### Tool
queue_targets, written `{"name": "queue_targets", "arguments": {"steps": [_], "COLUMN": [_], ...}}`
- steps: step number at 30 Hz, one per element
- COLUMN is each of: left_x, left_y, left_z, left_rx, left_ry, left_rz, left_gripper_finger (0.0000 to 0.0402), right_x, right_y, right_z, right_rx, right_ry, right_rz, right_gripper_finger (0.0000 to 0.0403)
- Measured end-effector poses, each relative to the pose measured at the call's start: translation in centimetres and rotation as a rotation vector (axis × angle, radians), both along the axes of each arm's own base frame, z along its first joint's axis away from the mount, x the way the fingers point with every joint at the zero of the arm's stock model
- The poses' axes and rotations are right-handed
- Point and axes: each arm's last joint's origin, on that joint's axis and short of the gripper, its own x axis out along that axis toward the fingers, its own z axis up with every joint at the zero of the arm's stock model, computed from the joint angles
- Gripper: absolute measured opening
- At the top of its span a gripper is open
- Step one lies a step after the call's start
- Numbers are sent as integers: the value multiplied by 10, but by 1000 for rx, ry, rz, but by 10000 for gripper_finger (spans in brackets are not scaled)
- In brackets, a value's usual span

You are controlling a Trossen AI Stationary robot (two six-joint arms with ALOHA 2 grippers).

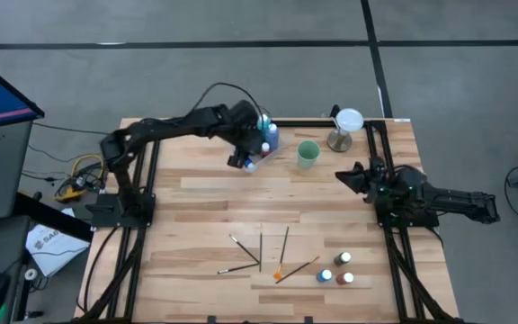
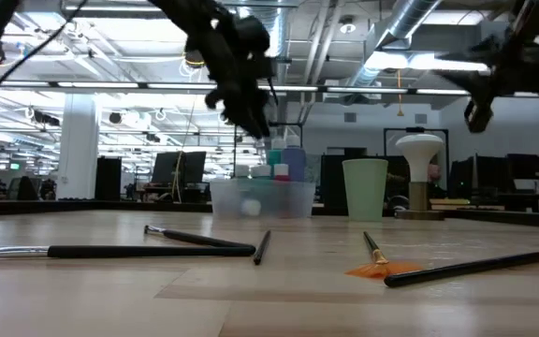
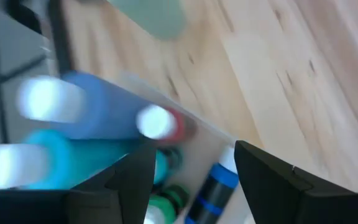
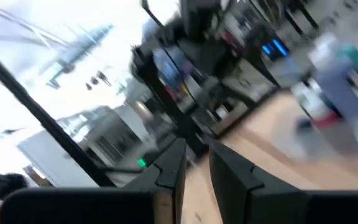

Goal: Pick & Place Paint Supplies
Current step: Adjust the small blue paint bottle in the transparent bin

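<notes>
A clear tray (image 1: pixel 268 142) at the table's far middle holds several white-capped paint bottles (image 3: pixel 98 118), blue, teal, red and green; one blue bottle (image 3: pixel 219 183) lies on its side in it. My left gripper (image 3: pixel 191 180) hangs open above the tray (image 2: pixel 260 198), with nothing between its fingers. Three more bottles (image 1: pixel 335 270) stand near the front right. Several paintbrushes (image 1: pixel 261 252) lie flat on the table's near middle. My right gripper (image 1: pixel 342 175) is moving, raised at the right, its fingers (image 4: pixel 173 165) a narrow gap apart and empty.
A pale green cup (image 1: pixel 308 155) stands just right of the tray. A white-topped stand (image 1: pixel 344 126) is behind it at the far right. An orange-bristled brush (image 2: pixel 466 270) lies nearest the front. Bare wood lies between the tray and the brushes.
</notes>
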Motion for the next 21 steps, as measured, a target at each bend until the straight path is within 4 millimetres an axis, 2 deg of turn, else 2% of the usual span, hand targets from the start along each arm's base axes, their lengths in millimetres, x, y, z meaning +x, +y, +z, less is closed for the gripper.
{"name": "queue_targets", "arguments": {"steps": [4,7,11,14,17,21], "left_x": [-16,-35,-75,-110,-150,-201], "left_y": [-7,-15,-34,-50,-67,-91], "left_z": [43,76,131,165,194,221], "left_rx": [14,-3,-21,-24,-32,-75], "left_ry": [-153,-269,-479,-623,-770,-953], "left_rz": [84,213,321,372,424,455], "left_gripper_finger": [214,214,214,214,214,214], "right_x": [-4,-11,-20,-19,0,45], "right_y": [0,-3,-5,-7,-13,-26], "right_z": [15,29,51,70,92,128], "right_rx": [3,95,102,81,58,-52], "right_ry": [-163,-326,-422,-403,-274,-58], "right_rz": [-11,-97,-202,-270,-345,-381], "right_gripper_finger": [66,66,66,68,75,92]}}
